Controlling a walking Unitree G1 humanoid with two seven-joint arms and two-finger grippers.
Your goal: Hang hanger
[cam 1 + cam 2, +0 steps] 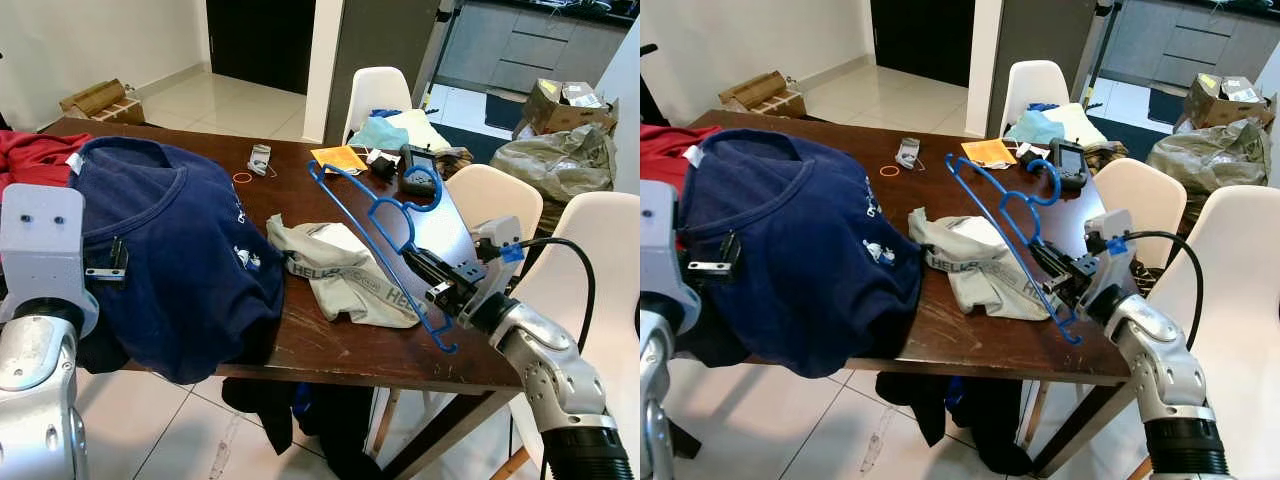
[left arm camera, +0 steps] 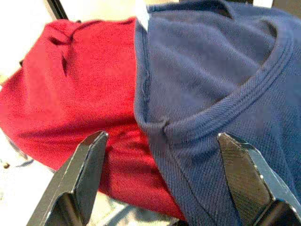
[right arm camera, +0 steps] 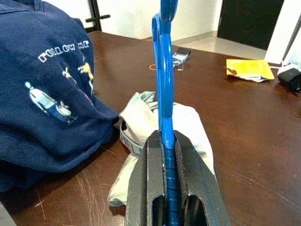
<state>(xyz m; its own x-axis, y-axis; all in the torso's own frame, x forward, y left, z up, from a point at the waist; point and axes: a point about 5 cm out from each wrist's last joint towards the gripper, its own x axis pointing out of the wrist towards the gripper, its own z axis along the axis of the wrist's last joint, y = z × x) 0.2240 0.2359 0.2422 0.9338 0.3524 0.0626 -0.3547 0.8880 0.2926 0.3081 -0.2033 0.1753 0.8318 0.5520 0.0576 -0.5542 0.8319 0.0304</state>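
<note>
Right gripper (image 1: 437, 283) clamped tight on the blue hanger (image 1: 385, 221), holding it tilted up above the brown table (image 1: 330, 345) and the pale shirt (image 1: 345, 270). Left gripper (image 2: 164, 181) spread wide, holding nothing, just over the dark blue shirt (image 1: 180, 250) beside the red cloth (image 2: 70, 94).

Dark wooden table (image 1: 330, 345) as landmark. At its right edge, the right gripper (image 1: 438, 280) is closed on the sloping shoulder of a blue hanger (image 1: 385, 225), held tilted above the tabletop. A pale grey garment (image 1: 345, 270) lies crumpled near the table's middle; a navy T-shirt (image 1: 170, 250) drapes over its left front edge, beside a red garment (image 1: 35, 155). White chairs (image 1: 590, 270) stand to the table's right.
</note>
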